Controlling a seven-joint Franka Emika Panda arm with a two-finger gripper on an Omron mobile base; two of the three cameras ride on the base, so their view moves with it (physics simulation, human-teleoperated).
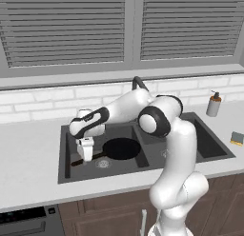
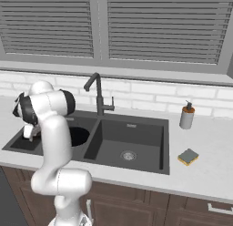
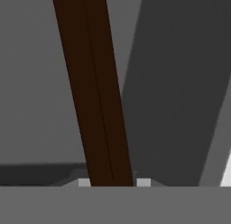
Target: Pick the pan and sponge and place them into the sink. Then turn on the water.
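While gripper (image 1: 86, 156) state unclear over pan (image 1: 121, 148) in sink (image 1: 66, 175), sponge (image 2: 188, 156) beside dispenser (image 2: 186, 115).

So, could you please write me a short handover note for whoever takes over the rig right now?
Gripper: low in the left basin of the sink, at the pan's handle; whether the fingers grip it cannot be told.
Pan: in the left basin, handle close in front of the hand camera.
Sponge: on the counter right of the sink.
Left: release pan if held, move sponge into sink, turn on faucet.

Flat, even rendered light fills both base views, sharp edge to edge. Soft shade darkens the sink (image 1: 200, 144) basins. The hand view is dim and coarse.
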